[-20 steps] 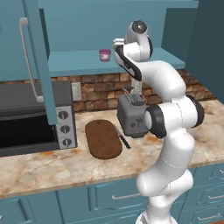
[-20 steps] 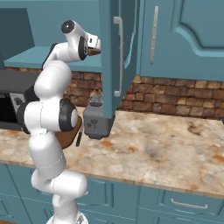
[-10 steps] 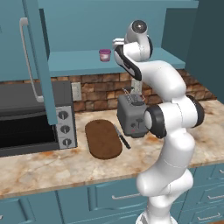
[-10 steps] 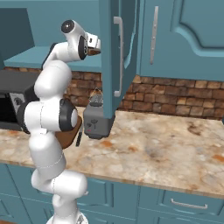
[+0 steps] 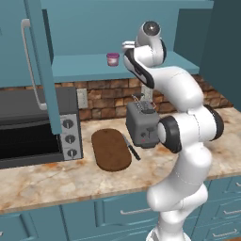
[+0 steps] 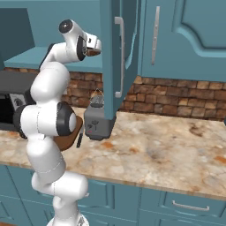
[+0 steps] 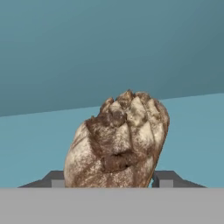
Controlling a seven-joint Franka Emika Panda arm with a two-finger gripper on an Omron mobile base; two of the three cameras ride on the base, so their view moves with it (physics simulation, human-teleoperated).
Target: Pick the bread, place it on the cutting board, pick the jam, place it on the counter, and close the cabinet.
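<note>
You see the tan-brown bread (image 7: 117,142) with darker crust, the pink-purple jam (image 5: 112,59), the teal cabinet (image 5: 37,56), and the beige-orange marbled table (image 6: 167,154).

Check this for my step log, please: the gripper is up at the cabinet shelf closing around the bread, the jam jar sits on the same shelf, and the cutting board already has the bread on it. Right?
Not quite: the cutting board is bare, as the left base view shows. The bread sits between the fingertips of the gripper in the hand view, up at the cabinet shelf. The jam jar does sit on that shelf.
</note>
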